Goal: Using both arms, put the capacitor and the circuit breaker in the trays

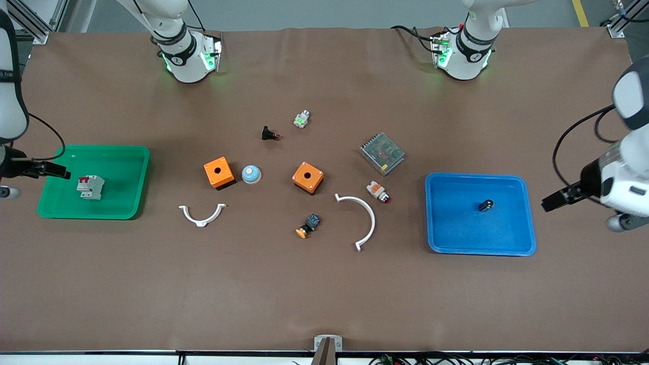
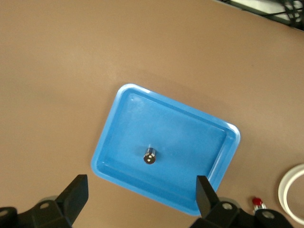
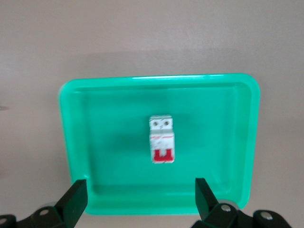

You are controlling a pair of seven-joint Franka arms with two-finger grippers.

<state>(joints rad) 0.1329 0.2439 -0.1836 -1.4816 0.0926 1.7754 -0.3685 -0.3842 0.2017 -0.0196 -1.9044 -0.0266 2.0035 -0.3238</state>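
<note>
The circuit breaker [image 1: 90,186], a white-grey block with red levers, lies in the green tray [image 1: 121,167] at the right arm's end of the table. It shows in the right wrist view [image 3: 162,139] in the tray [image 3: 104,123]. My right gripper [image 1: 53,171] [image 3: 140,199] is open and empty, up over the tray's outer edge. The capacitor [image 1: 485,205], a tiny dark cylinder, lies in the blue tray [image 1: 456,228] at the left arm's end. The left wrist view shows it [image 2: 149,156] in that tray [image 2: 190,137]. My left gripper [image 1: 555,199] [image 2: 142,199] is open and empty, up beside the blue tray's outer edge.
Between the trays lie two orange boxes [image 1: 219,172] [image 1: 308,177], a blue-white dome [image 1: 251,174], two white curved pieces [image 1: 202,215] [image 1: 362,218], a mesh-covered module [image 1: 382,153], and several small push-buttons [image 1: 269,134] [image 1: 301,119] [image 1: 378,191] [image 1: 308,226].
</note>
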